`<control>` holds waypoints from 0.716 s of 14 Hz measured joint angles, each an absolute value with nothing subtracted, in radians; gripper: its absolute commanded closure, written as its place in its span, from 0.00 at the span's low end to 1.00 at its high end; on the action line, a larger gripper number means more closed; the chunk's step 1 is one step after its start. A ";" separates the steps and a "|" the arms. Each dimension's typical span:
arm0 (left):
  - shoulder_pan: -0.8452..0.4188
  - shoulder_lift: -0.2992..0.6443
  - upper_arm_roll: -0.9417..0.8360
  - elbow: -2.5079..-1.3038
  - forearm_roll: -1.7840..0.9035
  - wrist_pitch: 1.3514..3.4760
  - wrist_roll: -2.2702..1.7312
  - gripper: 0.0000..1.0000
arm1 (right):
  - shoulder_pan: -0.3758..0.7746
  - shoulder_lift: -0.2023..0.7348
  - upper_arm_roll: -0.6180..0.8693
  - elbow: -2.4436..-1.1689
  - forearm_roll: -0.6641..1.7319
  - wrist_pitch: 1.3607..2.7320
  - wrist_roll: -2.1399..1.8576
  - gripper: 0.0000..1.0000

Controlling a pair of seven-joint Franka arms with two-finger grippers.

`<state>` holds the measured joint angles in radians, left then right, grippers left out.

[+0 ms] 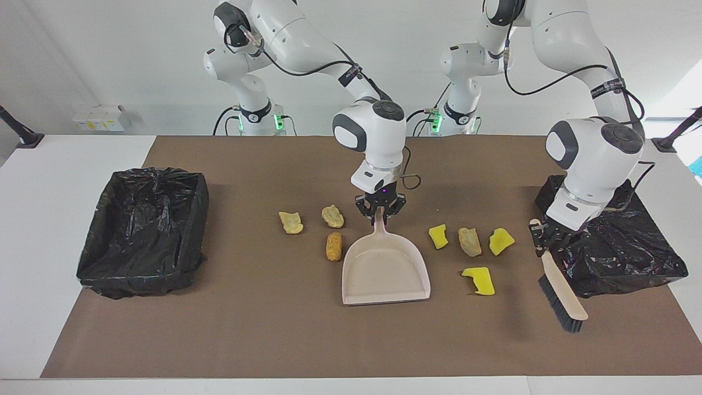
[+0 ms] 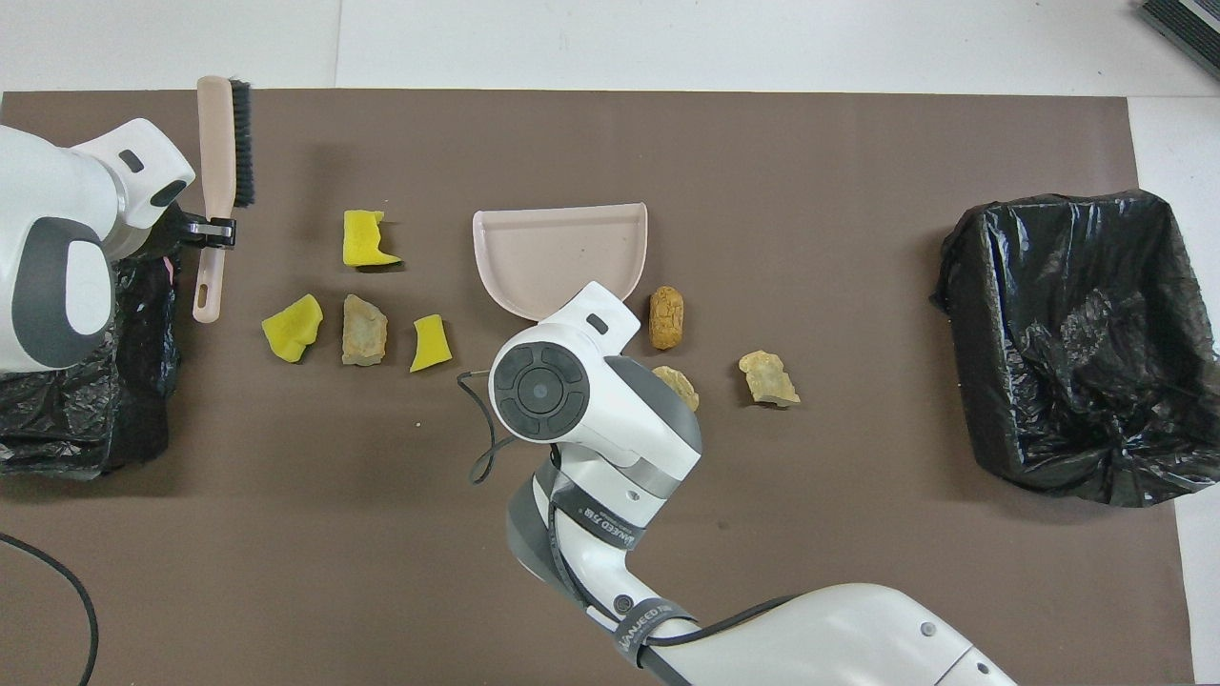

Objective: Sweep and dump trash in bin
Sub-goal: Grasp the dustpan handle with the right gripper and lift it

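My right gripper (image 1: 380, 213) is shut on the handle of the beige dustpan (image 1: 385, 269), whose pan rests mid-table with its mouth turned away from the robots. The left gripper (image 1: 548, 241) is shut on the handle of the brush (image 1: 564, 299), held bristles-down over the mat beside a black bag. The trash lies in two groups. Three tan lumps (image 1: 332, 216) sit beside the pan toward the right arm's end. Three yellow sponge pieces (image 1: 479, 280) and one tan lump (image 1: 469, 241) sit between the pan and the brush. In the overhead view the right wrist hides its gripper.
A bin lined with a black bag (image 1: 142, 230) stands at the right arm's end of the brown mat (image 1: 274, 329). A second black bag (image 1: 620, 247) lies at the left arm's end, under the left wrist. A loose cable (image 2: 477, 448) hangs from the right wrist.
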<state>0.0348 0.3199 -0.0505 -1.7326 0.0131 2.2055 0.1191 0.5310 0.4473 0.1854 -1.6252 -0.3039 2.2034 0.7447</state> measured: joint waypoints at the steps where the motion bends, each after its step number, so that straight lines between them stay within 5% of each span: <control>1: 0.035 0.323 -0.051 -1.734 0.013 2.185 0.119 1.00 | 0.528 0.430 0.185 -1.625 -0.296 2.176 0.662 1.00; 6: 0.039 0.332 -0.051 -1.741 0.013 1.988 0.115 1.00 | 0.440 0.332 0.184 -1.626 -0.178 2.016 0.140 1.00; 10: 0.038 0.285 -0.056 -1.868 0.013 1.976 0.112 1.00 | 0.362 0.281 0.185 -1.645 -0.140 1.878 -0.251 1.00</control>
<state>0.0384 0.2848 -0.0555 -1.8681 0.0131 1.9758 0.1124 0.3620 0.2806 0.1846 -1.6449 -0.1398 1.8783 -0.2512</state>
